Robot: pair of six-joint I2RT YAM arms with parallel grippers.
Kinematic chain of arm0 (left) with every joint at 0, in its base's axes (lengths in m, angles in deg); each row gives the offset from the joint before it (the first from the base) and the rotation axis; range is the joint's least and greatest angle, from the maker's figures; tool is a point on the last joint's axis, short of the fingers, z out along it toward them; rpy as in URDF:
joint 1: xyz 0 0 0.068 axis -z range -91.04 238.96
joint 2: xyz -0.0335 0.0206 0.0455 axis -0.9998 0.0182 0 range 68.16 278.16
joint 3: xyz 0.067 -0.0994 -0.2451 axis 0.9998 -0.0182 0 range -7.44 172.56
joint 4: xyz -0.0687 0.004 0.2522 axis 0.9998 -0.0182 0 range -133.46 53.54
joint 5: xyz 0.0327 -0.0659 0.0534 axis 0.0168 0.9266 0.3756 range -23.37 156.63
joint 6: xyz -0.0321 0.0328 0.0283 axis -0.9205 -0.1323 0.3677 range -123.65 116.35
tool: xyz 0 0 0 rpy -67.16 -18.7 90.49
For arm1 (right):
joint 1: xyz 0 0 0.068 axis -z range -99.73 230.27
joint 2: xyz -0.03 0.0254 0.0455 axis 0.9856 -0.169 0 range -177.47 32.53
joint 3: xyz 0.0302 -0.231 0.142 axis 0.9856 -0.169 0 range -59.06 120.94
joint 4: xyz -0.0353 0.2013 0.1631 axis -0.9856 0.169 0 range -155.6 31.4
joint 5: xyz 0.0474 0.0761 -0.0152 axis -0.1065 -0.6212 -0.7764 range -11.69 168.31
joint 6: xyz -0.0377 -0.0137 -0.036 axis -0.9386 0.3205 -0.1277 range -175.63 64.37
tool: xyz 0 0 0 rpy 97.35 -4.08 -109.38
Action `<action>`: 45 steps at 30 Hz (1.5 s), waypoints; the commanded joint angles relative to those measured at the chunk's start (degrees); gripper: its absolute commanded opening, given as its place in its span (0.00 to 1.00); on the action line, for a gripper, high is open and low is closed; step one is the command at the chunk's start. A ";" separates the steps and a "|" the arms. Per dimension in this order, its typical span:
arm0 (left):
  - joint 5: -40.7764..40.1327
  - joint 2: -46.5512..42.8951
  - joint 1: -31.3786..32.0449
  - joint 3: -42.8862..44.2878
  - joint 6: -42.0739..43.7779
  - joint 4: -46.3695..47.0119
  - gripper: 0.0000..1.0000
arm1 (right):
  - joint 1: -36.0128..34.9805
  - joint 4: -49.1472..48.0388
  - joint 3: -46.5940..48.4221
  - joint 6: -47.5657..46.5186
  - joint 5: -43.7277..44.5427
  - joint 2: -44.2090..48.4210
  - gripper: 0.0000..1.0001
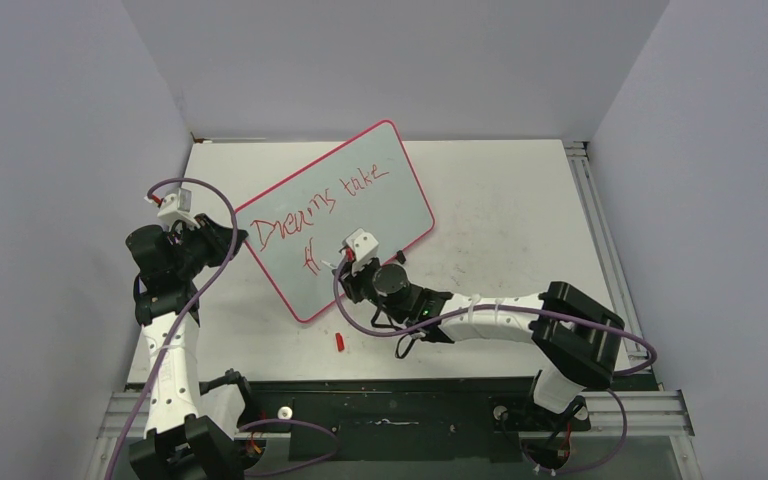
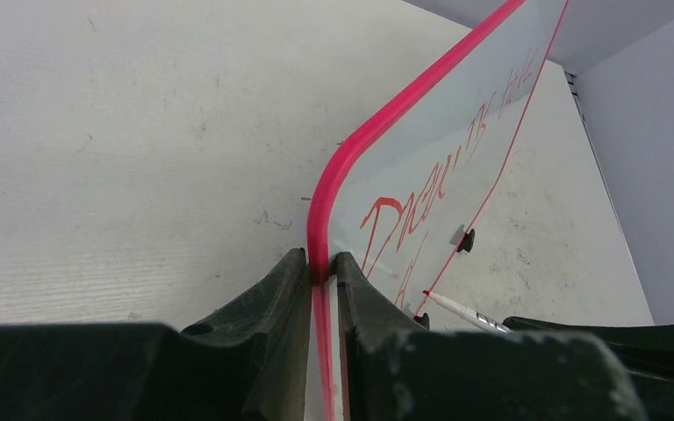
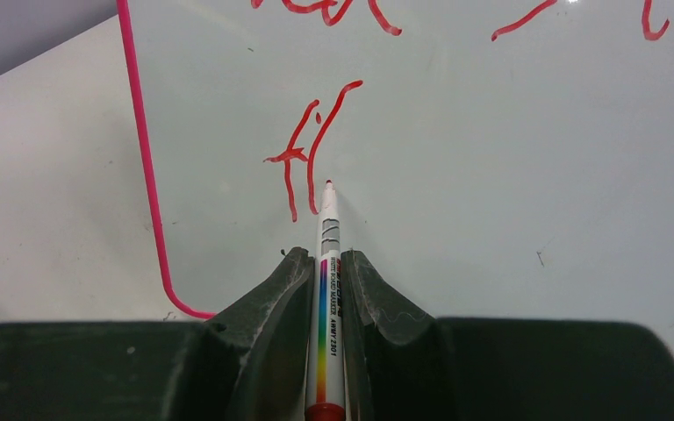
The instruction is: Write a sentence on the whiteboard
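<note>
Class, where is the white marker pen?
Right wrist view: the white marker pen, clamped in the right gripper, tip beside red strokes on the pink-rimmed glossy whiteboard.

White table (image 1: 505,200) boxed in by pale grey walls (image 1: 60,150).

Pink-rimmed whiteboard (image 1: 392,205) set diagonally — red script reads "Dreams take", "fl" below
</note>
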 commanded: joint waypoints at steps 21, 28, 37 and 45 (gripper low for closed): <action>2.34 -0.53 0.54 0.05 -0.29 2.67 0.13 | 0.37 -3.15 3.97 -0.90 2.40 -2.95 0.05; 2.38 -0.66 0.57 0.05 -0.33 2.73 0.13 | 0.25 -2.41 1.92 0.11 2.79 -2.47 0.05; 2.41 -0.86 0.57 -0.04 -0.38 2.67 0.13 | -0.16 -1.99 0.12 1.07 3.27 -1.65 0.05; 2.36 -0.97 0.54 -0.04 -0.38 2.67 0.13 | -0.82 -1.28 0.18 0.60 4.19 0.51 0.05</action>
